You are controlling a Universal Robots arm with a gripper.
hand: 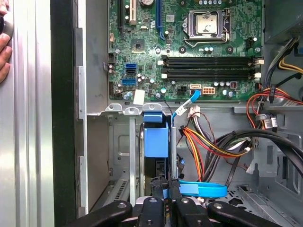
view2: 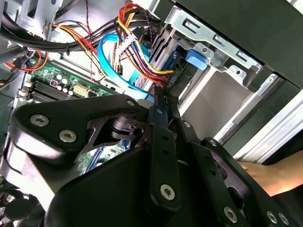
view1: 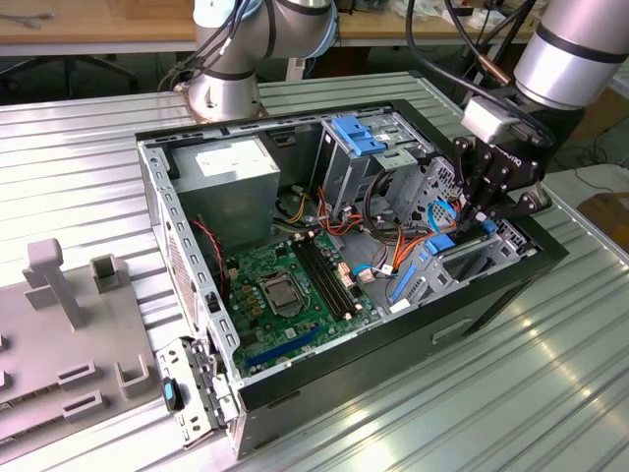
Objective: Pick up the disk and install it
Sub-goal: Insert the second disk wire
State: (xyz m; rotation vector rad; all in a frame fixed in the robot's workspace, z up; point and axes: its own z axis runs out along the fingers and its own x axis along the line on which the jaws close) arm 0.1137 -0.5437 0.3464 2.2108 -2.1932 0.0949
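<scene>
The disk (hand: 156, 142) stands edge-on in the case's lower drive bay, its blue plastic rail and tab facing out between the bay's metal walls. In the exterior view that bay (view1: 470, 258) is at the case's right end. My gripper (view1: 484, 218) reaches down into the case right above it. Its black fingers are nearly shut in both wrist views, and the tips of my gripper (hand: 165, 185) meet at the blue end of the disk. Beyond my gripper (view2: 158, 101) lies a blue flat cable. The tips hold the disk.
The open computer case holds a green motherboard (view1: 285, 295), a grey power-supply box (view1: 231, 172), an upper cage with a blue latch (view1: 359, 138) and coloured cable bundles (hand: 213, 142). A hand (hand: 4, 47) rests on the ribbed table by the case. A grey fixture (view1: 69, 324) lies at the exterior view's left.
</scene>
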